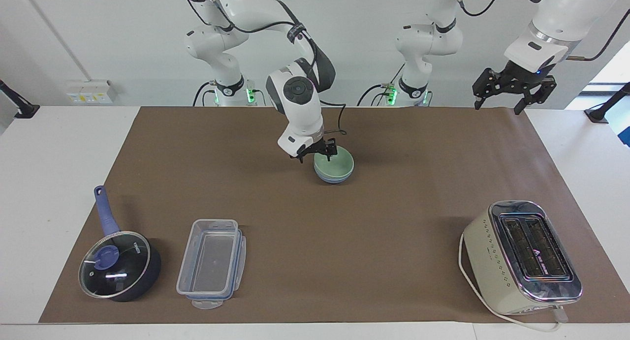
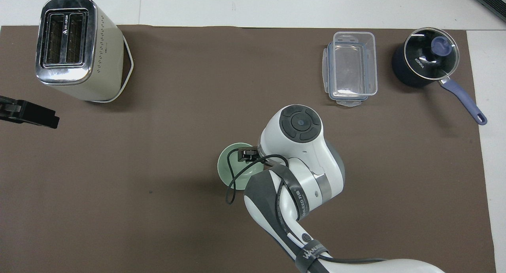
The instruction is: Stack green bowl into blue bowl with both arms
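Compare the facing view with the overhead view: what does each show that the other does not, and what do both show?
Facing only: the blue bowl under the green bowl. Overhead only: the green bowl partly covered by the right arm. Both: toaster, clear container, saucepan, both grippers.

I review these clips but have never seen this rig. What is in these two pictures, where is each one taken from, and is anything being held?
Two white robot arms work at a table. One picture looks across the table at them; the other looks down from above their end. The green bowl sits nested in the blue bowl mid-table. The right gripper is just over the bowls' rim, fingers open, holding nothing. The left gripper waits open above its end of the table. Farther from the robots stand a toaster, a clear box and a lidded saucepan.
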